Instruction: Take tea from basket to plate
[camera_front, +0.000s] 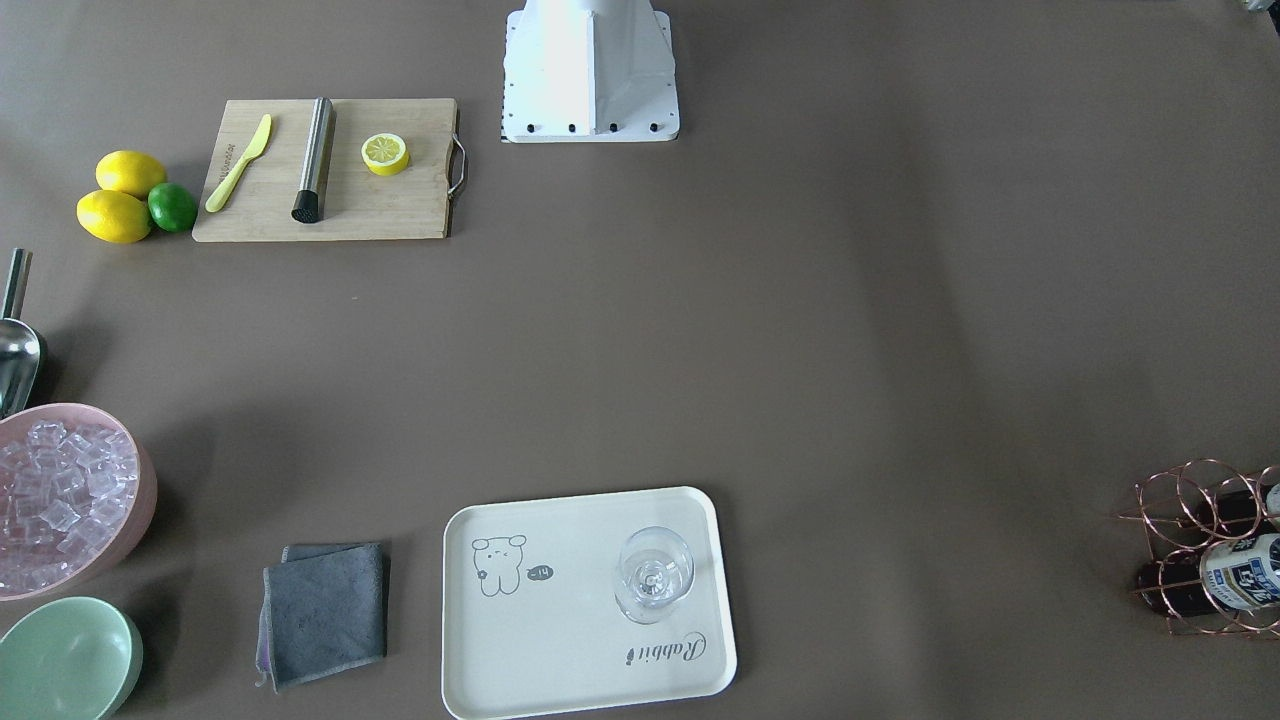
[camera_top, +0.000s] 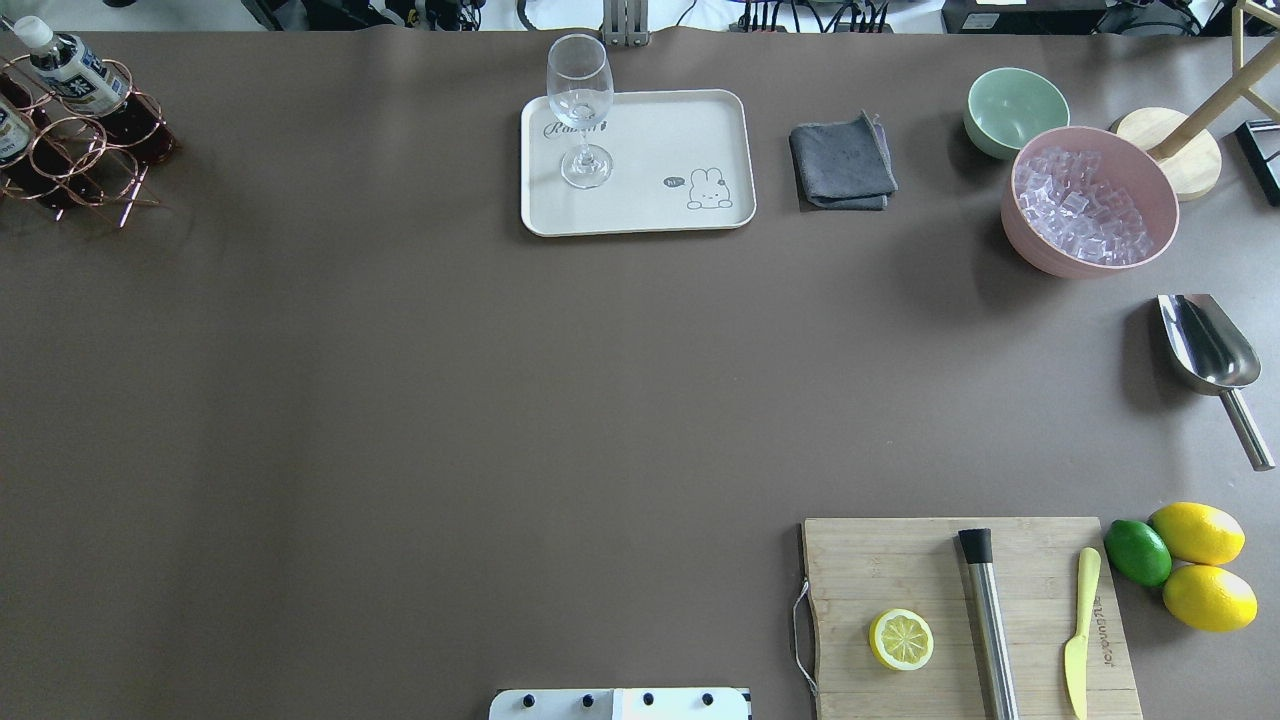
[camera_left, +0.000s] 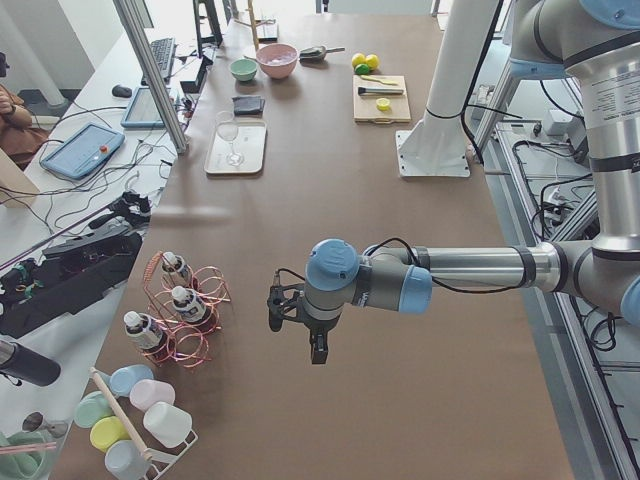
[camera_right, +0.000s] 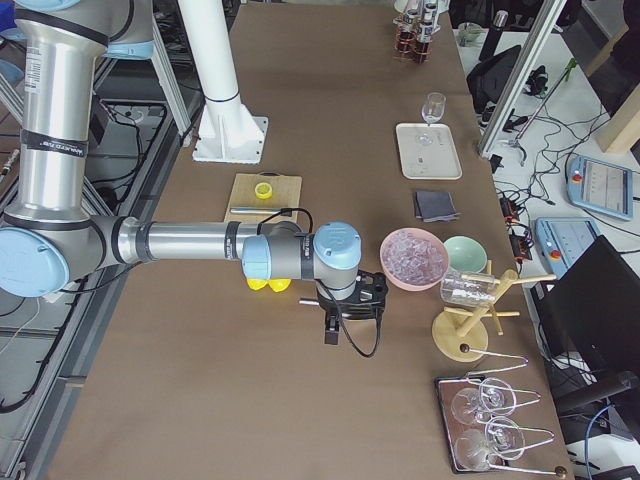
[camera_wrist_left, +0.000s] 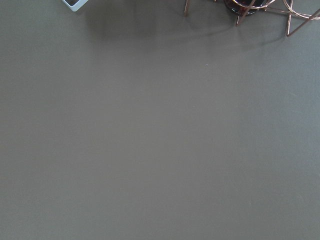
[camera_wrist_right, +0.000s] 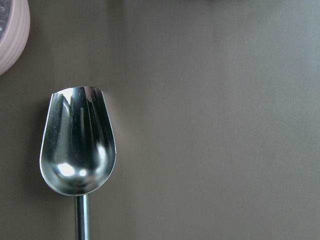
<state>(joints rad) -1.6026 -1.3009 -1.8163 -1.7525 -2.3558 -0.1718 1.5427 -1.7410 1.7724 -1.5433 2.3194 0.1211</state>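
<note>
Tea (camera_top: 72, 72) sat in the basket (camera_top: 85, 150) at the table's 10 o'clock corner in the overhead view, with other bottles in neighbouring cells. Plate (camera_top: 660, 140) lay at 12 o'clock, well apart from the basket, with a wine glass (camera_top: 580, 110) upright on its 9 o'clock end. Left gripper (camera_left: 318, 350) hung over bare table near the basket, right gripper (camera_right: 333, 332) over the metal scoop (camera_wrist_right: 77, 145). Both pincers were open.

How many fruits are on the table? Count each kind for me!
Whole yellow lemons: 2
Green lime: 1
Cut lemon half, on the wooden board: 1
Total: 4
</note>
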